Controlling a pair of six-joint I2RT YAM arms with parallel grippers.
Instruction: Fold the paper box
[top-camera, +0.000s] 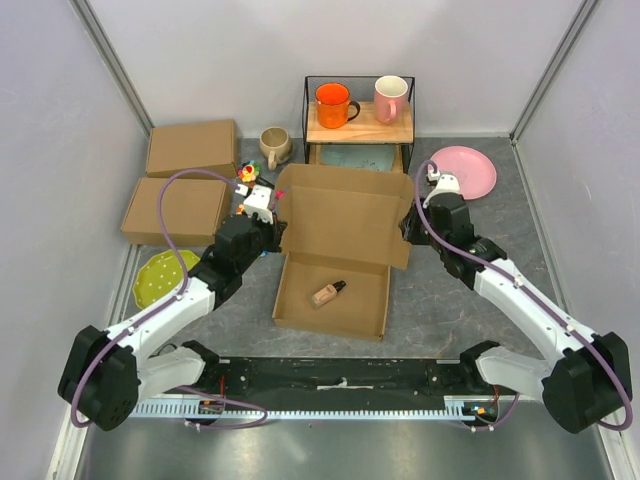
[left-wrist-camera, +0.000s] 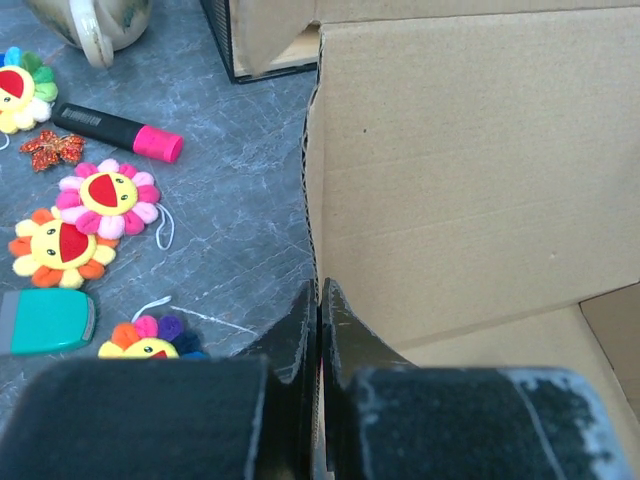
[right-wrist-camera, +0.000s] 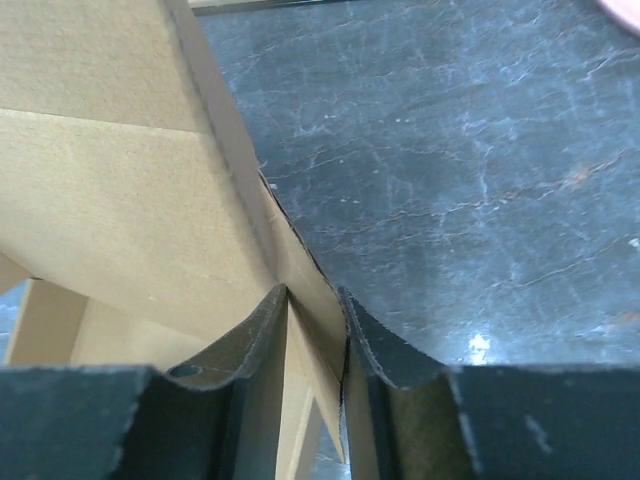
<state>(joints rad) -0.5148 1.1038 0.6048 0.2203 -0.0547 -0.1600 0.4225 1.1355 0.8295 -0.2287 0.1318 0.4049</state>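
Note:
The paper box (top-camera: 345, 215) lies mid-table with its lid raised and tilted back over the shallow tray (top-camera: 372, 318). A small tan bottle (top-camera: 328, 293) lies inside the tray. My left gripper (top-camera: 278, 215) (left-wrist-camera: 318, 290) is shut on the left edge of the lid (left-wrist-camera: 470, 170), pinching the cardboard. My right gripper (top-camera: 408, 228) (right-wrist-camera: 312, 292) straddles the lid's right side flap (right-wrist-camera: 300, 265). Its jaws are part-way in; the flap rests against the right finger (right-wrist-camera: 385, 345), and a gap shows beside the left finger (right-wrist-camera: 240, 345).
Two other flat brown boxes (top-camera: 190, 148) (top-camera: 175, 210) lie at the back left. A green plate (top-camera: 165, 275) sits left, a pink plate (top-camera: 462, 170) right. A wire rack (top-camera: 358, 125) behind holds two mugs. A beige mug (top-camera: 273, 146), flower toys (left-wrist-camera: 105, 195) and a marker (left-wrist-camera: 118, 130) lie beside the lid.

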